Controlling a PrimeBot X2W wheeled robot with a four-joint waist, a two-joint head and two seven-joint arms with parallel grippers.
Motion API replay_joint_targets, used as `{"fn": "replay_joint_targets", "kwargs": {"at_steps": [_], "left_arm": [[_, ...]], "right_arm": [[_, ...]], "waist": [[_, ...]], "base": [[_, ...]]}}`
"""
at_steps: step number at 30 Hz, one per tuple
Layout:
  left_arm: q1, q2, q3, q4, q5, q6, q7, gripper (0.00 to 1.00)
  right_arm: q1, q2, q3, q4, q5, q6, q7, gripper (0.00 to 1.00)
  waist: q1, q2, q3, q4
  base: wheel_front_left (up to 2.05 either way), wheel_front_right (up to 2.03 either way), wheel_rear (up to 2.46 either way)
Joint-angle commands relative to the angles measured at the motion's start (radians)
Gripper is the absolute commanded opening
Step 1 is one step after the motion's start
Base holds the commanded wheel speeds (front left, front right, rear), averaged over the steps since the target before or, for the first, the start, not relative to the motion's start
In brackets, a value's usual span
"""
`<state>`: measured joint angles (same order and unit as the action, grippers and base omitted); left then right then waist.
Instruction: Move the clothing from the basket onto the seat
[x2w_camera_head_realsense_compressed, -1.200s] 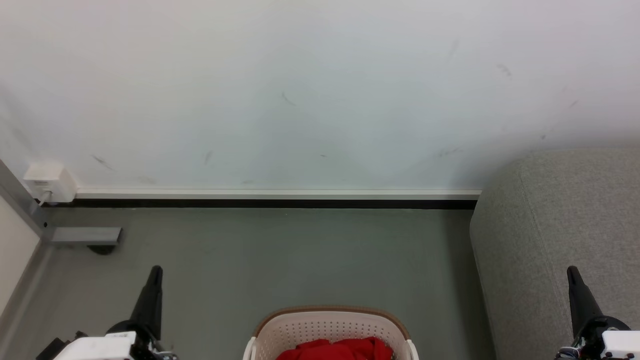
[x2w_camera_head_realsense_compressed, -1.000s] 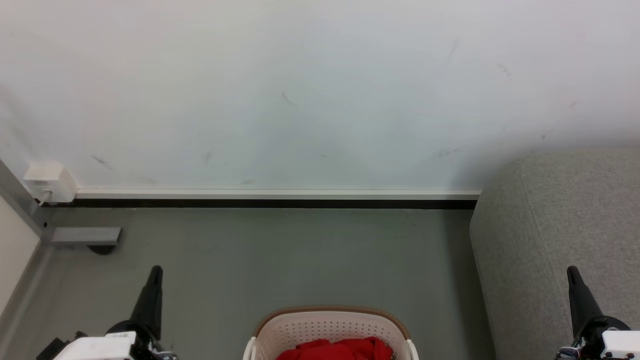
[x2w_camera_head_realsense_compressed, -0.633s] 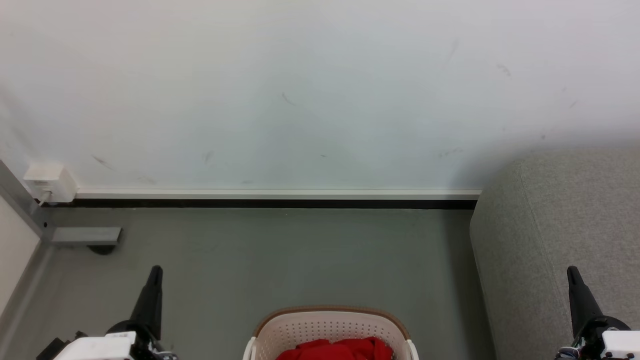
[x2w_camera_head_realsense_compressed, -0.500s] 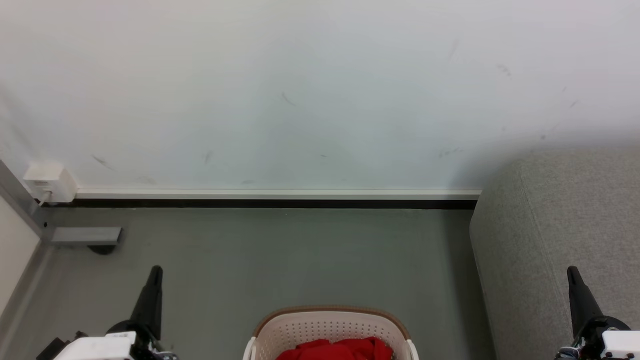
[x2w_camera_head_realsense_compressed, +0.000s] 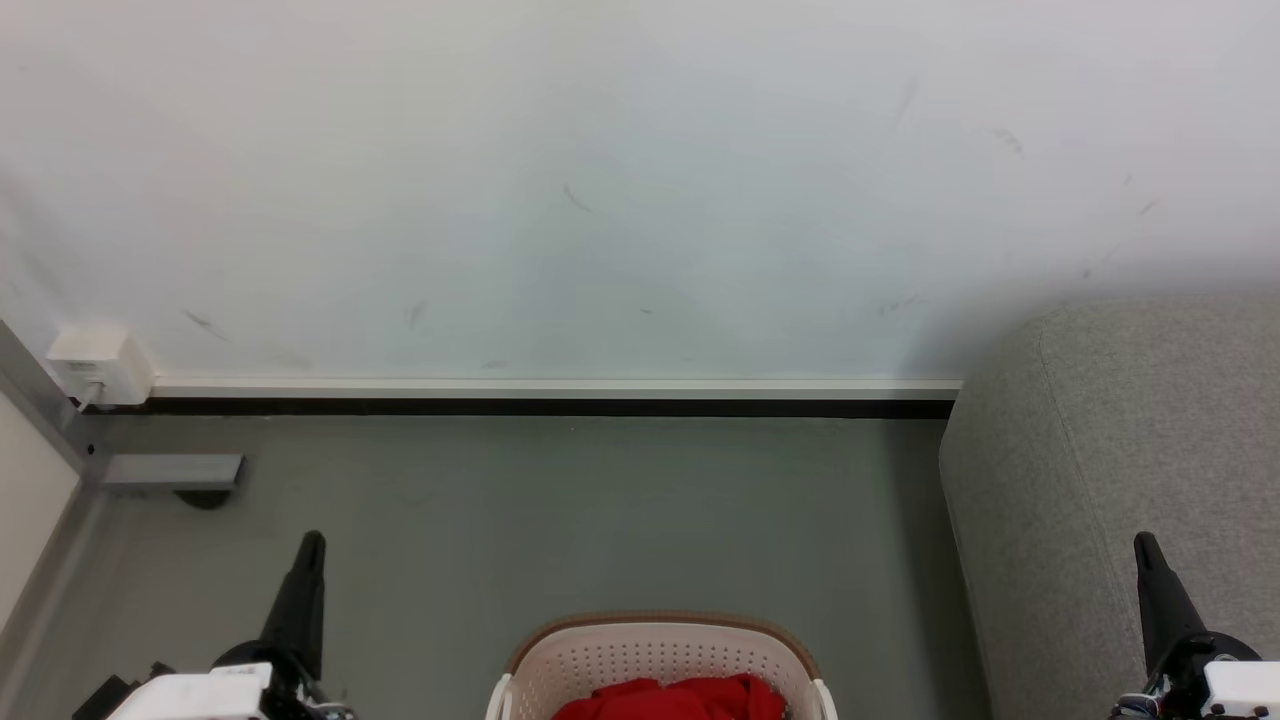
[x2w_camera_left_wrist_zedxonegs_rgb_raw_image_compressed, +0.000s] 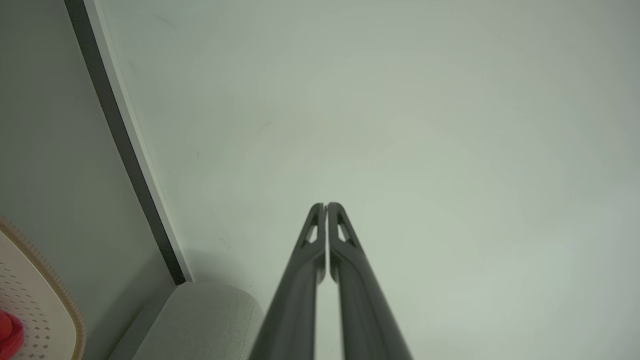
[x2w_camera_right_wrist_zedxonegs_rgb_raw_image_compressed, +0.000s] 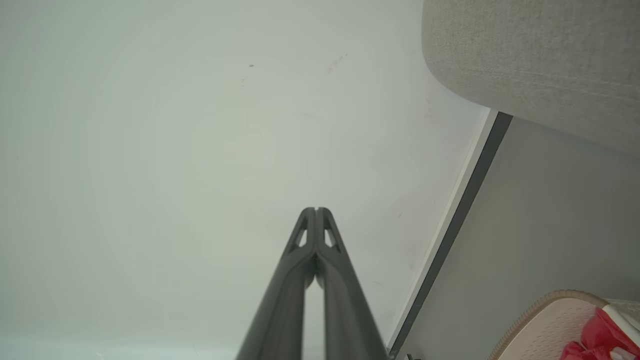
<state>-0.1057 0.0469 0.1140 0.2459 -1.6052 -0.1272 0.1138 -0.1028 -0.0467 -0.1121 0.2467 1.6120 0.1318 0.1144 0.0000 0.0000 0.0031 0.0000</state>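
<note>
Clothing (x2w_camera_head_realsense_compressed: 670, 698), bright red and bunched, lies inside the basket (x2w_camera_head_realsense_compressed: 660, 650), which stands on the grey floor (x2w_camera_head_realsense_compressed: 560, 500) at the bottom centre of the head view. The lower frame edge cuts off the basket's near half. Its cream perforated wall, brown rim and white side handles are visible. The seat (x2w_camera_head_realsense_compressed: 1130, 450), grey and finely woven with a rounded corner, fills the right side of that view. It stands to the robot's right of the basket, with a strip of floor between them, and no garment lies on the part of it that shows.

The left gripper (x2w_camera_head_realsense_compressed: 312, 542) rises from the lower left of the head view, over the floor and well to the left of the basket. In the left wrist view its jaws are pressed together at the tips with nothing between them. The right gripper (x2w_camera_head_realsense_compressed: 1143, 543) rises from the lower right, in front of the seat's side. In the right wrist view its jaws likewise meet at the tips and hold nothing. Both grippers point toward the pale wall (x2w_camera_head_realsense_compressed: 600, 200) and touch neither basket nor clothing.

A white skirting board (x2w_camera_head_realsense_compressed: 550, 386) over a dark strip runs along the foot of the wall up to the seat. A small white box (x2w_camera_head_realsense_compressed: 98, 362) with a cable sits on the wall at far left, above a short grey metal bar (x2w_camera_head_realsense_compressed: 172, 470) at floor level.
</note>
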Motion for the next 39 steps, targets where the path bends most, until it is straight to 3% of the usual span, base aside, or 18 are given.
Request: {"fn": "replay_joint_targets", "kwargs": {"at_steps": [1,19,20,31,39], "left_arm": [[-0.007,0.007,0.002,-0.004,-0.015,-0.007,0.003,0.0],[-0.007,0.007,0.002,-0.004,-0.015,-0.007,0.003,0.0],[0.0,0.0,0.0,0.001,0.0,0.0,0.0,1.0],[0.006,-0.002,-0.039,0.02,0.023,0.003,-0.05,1.0],[0.005,-0.001,-0.058,0.019,0.072,0.02,-0.087,1.0]], "right_arm": [[-0.014,-0.007,-0.004,-0.005,0.002,-0.002,0.002,0.0],[-0.014,-0.007,-0.004,-0.005,0.002,-0.002,0.002,0.0],[0.0,0.0,0.0,0.0,0.0,0.0,0.0,1.0],[0.029,0.003,0.028,-0.002,-0.047,0.0,-0.05,1.0],[0.045,0.002,0.036,-0.021,-0.145,0.0,-0.087,1.0]], "waist": [[0.0,0.0,0.0,0.0],[0.0,0.0,0.0,0.0],[0.0,0.0,0.0,0.0],[0.0,0.0,0.0,0.002],[0.0,0.0,-0.001,0.004]], "base": [[0.0,0.0,0.0],[0.0,0.0,0.0],[0.0,0.0,0.0],[0.0,0.0,0.0],[0.0,0.0,0.0]]}}
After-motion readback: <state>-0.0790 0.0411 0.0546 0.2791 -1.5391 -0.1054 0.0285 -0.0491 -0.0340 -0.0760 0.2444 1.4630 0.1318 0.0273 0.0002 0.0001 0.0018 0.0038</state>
